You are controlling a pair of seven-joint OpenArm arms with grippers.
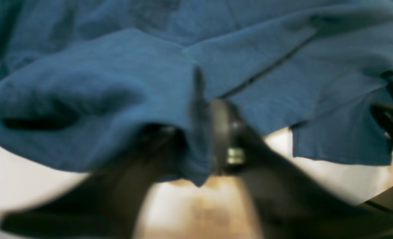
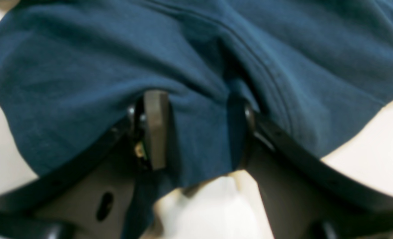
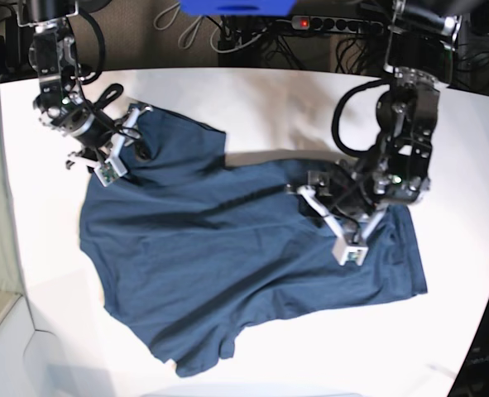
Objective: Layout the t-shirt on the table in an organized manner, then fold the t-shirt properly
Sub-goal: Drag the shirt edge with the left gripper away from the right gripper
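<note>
Shirt (image 1: 123,86), left wrist view: blue cloth filled the upper frame in soft folds, a hem corner hanging at right over the white table (image 1: 24,179); the left gripper (image 1: 196,142) was blurred, a fold of cloth draped over its tips, and whether it pinched the cloth or stood parted could not be told. Right wrist view: shirt (image 2: 83,66) covered the top, a stitched seam running down toward the right finger; the right gripper (image 2: 199,132) stood spread, its two fingers (image 2: 156,129) apart with cloth bunched between them and hanging below, table (image 2: 375,156) white at both sides. Base view: shirt (image 3: 227,273) lay spread but wrinkled across the table (image 3: 261,107), right gripper (image 3: 116,161) at the shirt's upper left corner, left gripper (image 3: 343,236) on the shirt's right part, near its upper edge.
</note>
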